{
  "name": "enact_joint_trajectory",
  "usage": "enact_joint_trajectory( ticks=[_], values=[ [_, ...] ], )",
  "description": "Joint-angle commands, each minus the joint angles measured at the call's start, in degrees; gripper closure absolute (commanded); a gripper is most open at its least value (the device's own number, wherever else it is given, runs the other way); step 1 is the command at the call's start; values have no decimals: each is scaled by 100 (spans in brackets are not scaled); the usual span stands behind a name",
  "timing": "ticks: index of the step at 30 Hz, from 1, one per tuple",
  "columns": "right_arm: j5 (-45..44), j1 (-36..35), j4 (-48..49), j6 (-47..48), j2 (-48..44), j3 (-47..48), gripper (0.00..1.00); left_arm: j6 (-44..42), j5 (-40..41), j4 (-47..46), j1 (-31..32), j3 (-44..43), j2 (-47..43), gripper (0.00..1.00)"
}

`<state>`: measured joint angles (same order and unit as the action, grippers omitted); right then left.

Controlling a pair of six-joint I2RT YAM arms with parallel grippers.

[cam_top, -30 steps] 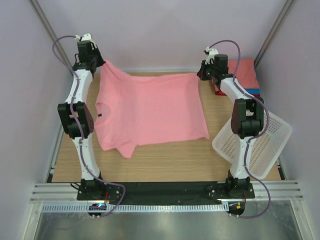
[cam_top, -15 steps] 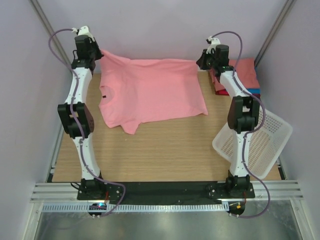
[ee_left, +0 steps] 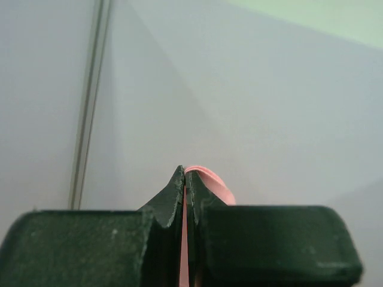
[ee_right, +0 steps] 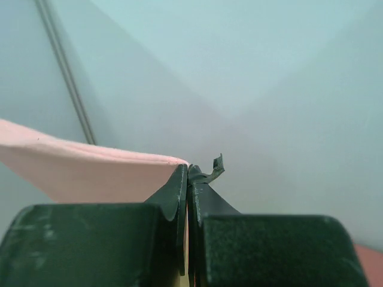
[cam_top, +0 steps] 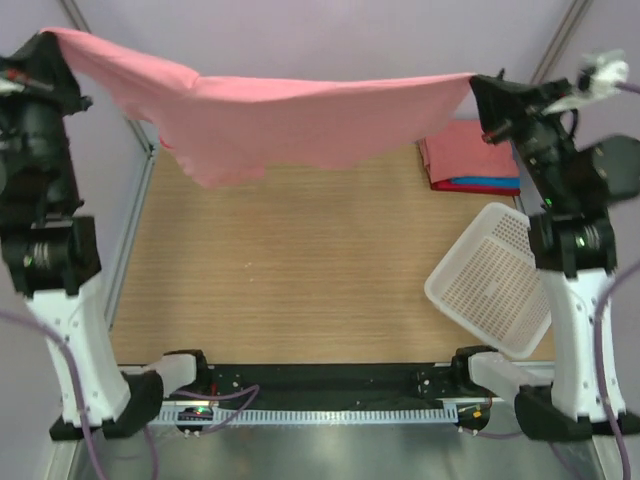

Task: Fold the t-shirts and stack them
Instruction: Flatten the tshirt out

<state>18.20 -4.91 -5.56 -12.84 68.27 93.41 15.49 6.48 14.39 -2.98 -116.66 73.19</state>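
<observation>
1. High on the left, the left gripper (cam_top: 48,45) has its jaws pressed together on one end of the plain salmon-pink cotton t-shirt (cam_top: 300,120). The left wrist view shows a thin fold of pink pinched between the tips.
2. Across the middle, the shirt hangs in the air, well above the light wooden bench (cam_top: 280,280), and is spread between both arms. Its top edge runs nearly taut, while the loose cloth below sags and bunches lowest towards the left.
3. It looks soft, light and limp, so it will likely drape and crease rather than keep any shape. Holding the two ends of one edge, as now, seems the best way to keep it spread. A pinch this thin could slip under a hard pull.
4. Further right, the right gripper (cam_top: 480,88) has its jaws clamped on the opposite end, and the cloth runs leftward from the closed tips.
5. At the bench's far right corner lies a folded stack of tees (cam_top: 470,160), salmon on top with blue and red edges beneath. A tilted white plastic mesh basket (cam_top: 495,285) sits nearer.
</observation>
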Motion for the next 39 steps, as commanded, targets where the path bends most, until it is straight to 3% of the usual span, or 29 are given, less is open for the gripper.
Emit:
enact_joint_trajectory(
  ticks=[1, 6, 12, 17, 21, 26, 31, 33, 36, 39],
  values=[
    [87, -1, -382, -368, -864, -227, 99, 121, 161, 142, 0, 205, -636, 100],
    [88, -1, -1120, -395, -1693, 80, 99, 43, 90, 774, 0, 66, -1280, 100],
    [-167, -10, -1834, -166, -1861, 758, 99, -264, 55, 1399, 0, -638, -1132, 100],
    [-422, -10, -1537, -61, -1572, 522, 99, -547, 196, 1066, 0, -708, -509, 100],
    [-484, -2, -711, -17, -1080, -181, 99, -248, -427, 530, 8, -560, 273, 100],
    [-299, -2, 396, 54, 176, -867, 99, -125, -972, 82, 8, -25, 1355, 100],
    [87, -10, 1846, -122, 1599, -1544, 99, -151, -956, -848, 8, 1635, 1961, 99],
    [184, -2, 2311, -192, 2565, -1536, 99, -168, -903, -1411, 0, 1979, 2470, 100],
    [333, -2, 2647, -184, 4050, -1081, 99, -309, -972, -1606, 0, 1972, 3498, 100],
    [421, 25, 2631, -280, 5427, 155, 99, -275, -1035, -1650, 8, 1446, 4524, 100]
  ],
)
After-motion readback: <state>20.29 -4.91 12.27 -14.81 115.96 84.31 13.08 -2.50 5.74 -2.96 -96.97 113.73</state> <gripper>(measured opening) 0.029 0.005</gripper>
